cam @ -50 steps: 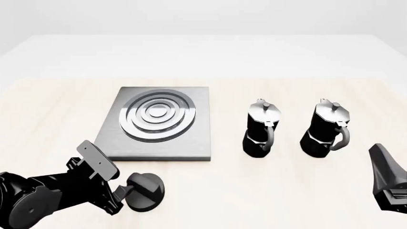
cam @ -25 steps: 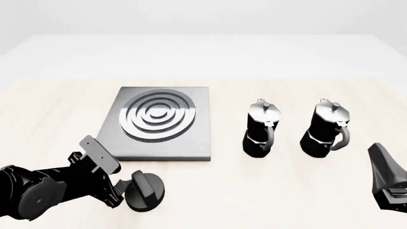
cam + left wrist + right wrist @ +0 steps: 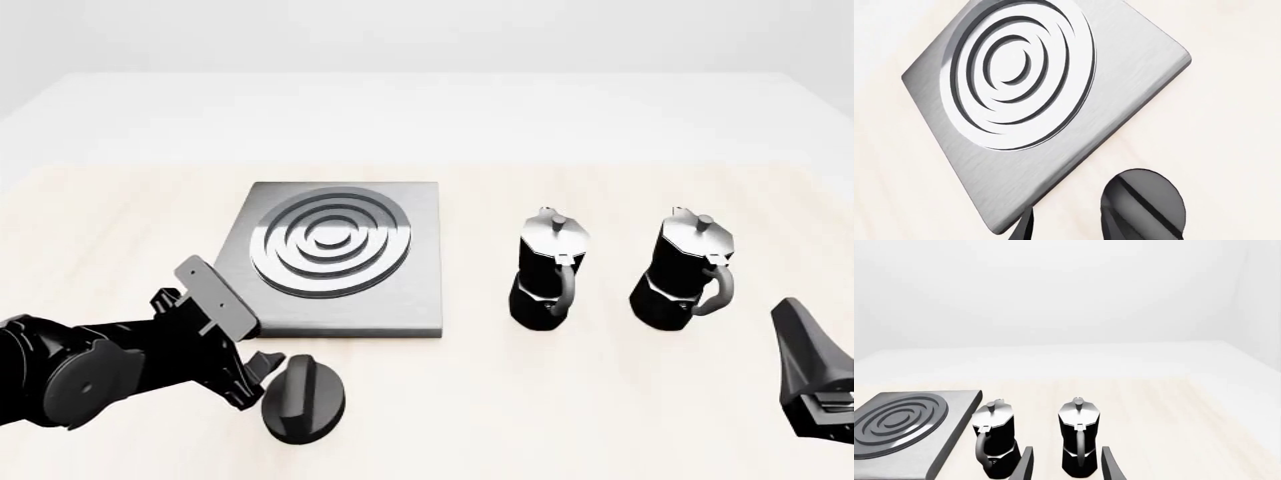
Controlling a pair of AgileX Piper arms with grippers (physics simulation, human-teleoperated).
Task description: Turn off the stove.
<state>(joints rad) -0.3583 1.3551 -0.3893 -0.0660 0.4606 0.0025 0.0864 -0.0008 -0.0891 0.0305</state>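
Reaching in low from the near left, the left tool [image 3: 260, 372] sits right against the round black knob [image 3: 306, 398]; its fingers spread with the right one at the knob's left edge in the left wrist view, one fingertip [image 3: 1024, 229] just off the plate's corner, and whether they press the knob I cannot tell. The knob lies on the pale surface [image 3: 561, 400] just in front of the stove plate [image 3: 340, 300], its ridge running roughly away from the camera. The plate is flat and square, brushed grey, with raised concentric rings [image 3: 330, 242]. Right of it stand two moka pots [image 3: 549, 268], upright and apart. The right tool [image 3: 1066, 465] hangs at the near right, released, fingers parted and holding nothing, facing the right-hand pot [image 3: 1078, 442].
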